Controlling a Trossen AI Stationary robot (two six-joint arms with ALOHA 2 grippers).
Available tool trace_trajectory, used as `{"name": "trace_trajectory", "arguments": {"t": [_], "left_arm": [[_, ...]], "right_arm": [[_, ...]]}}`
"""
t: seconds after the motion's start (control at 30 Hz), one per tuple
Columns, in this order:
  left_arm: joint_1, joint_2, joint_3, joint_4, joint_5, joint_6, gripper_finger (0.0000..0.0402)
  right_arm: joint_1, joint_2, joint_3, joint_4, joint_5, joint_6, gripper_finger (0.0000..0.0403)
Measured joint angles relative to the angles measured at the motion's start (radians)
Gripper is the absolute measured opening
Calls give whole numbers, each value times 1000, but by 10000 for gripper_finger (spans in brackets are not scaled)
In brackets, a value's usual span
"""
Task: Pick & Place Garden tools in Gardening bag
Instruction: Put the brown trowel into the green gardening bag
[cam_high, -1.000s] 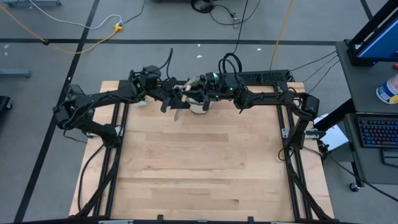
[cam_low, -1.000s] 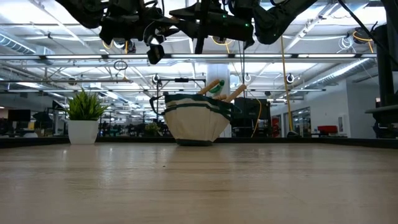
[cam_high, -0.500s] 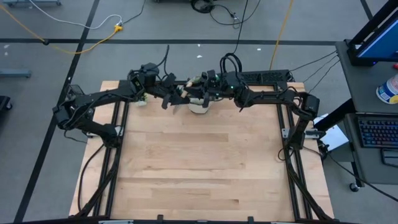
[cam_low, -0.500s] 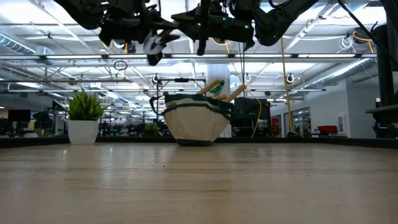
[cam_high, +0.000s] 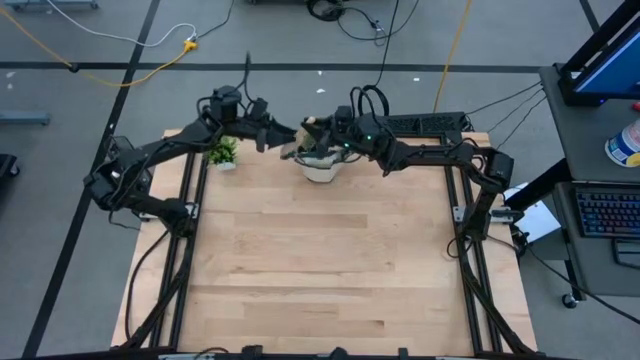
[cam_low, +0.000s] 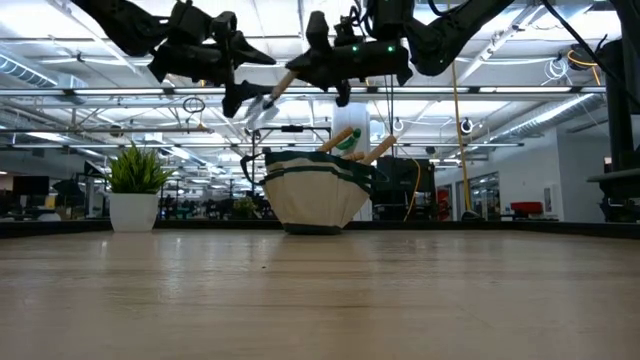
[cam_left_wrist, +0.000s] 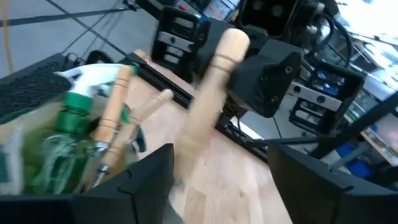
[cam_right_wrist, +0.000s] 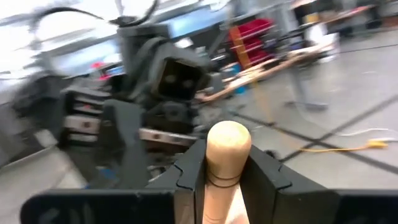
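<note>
A wooden-handled garden tool (cam_low: 275, 92) with a metal head (cam_low: 260, 110) hangs in the air over the gardening bag (cam_low: 315, 195), and my right gripper (cam_right_wrist: 227, 162) is shut on its handle. My left gripper (cam_left_wrist: 221, 152) stands open with a finger on each side of that handle, touching nothing; in the high view it (cam_high: 278, 133) is just left of the bag (cam_high: 322, 168). The beige bag stands on its base at the table's far edge. It holds wooden-handled tools (cam_left_wrist: 112, 118) and a green spray bottle (cam_left_wrist: 78, 112). My right gripper pinches the tool's wooden handle (cam_right_wrist: 227, 171) between its two fingers, just below the rounded free end (cam_right_wrist: 229, 138). The fingers come about level from the table's right and lie across the handle. The tool is lifted clear and slants down, its metal head lowest, above the bag.
A small potted plant (cam_high: 222, 152) stands near the far left corner, left of the bag and under the left arm. The wide wooden tabletop (cam_high: 320, 260) lies in front of the bag. Cables and a black strip (cam_high: 425, 122) lie behind the far edge.
My left gripper has opened, let go of the tool and swung back toward the table's far left, uncovering the plant. The tool has passed to my right gripper, which has turned; the tool has tipped, so its metal head now hangs lower over the bag.
</note>
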Motion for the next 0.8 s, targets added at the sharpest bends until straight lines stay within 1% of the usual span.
{"name": "trace_trajectory", "arguments": {"t": [0.07, 0.2, 0.33, 0.5, 0.63, 0.8], "left_arm": [[27, 0, 0, -3, 7, -10, 272], [75, 0, 0, -9, 54, -6, 285], [113, 0, 0, -18, 72, 9, 289], [152, 0, 0, -25, 72, 24, 291], [166, 0, 0, -25, 71, 23, 291], [163, 0, 0, -25, 71, 24, 291]], "right_arm": [[0, 0, 0, -19, 81, -11, 65], [5, 0, 0, -49, 249, -65, 65], [26, 0, 0, -88, 370, -150, 65], [55, 0, 0, -98, 463, -231, 65], [68, 0, 0, -151, 542, -276, 65], [73, 0, 0, -174, 549, -277, 65]]}}
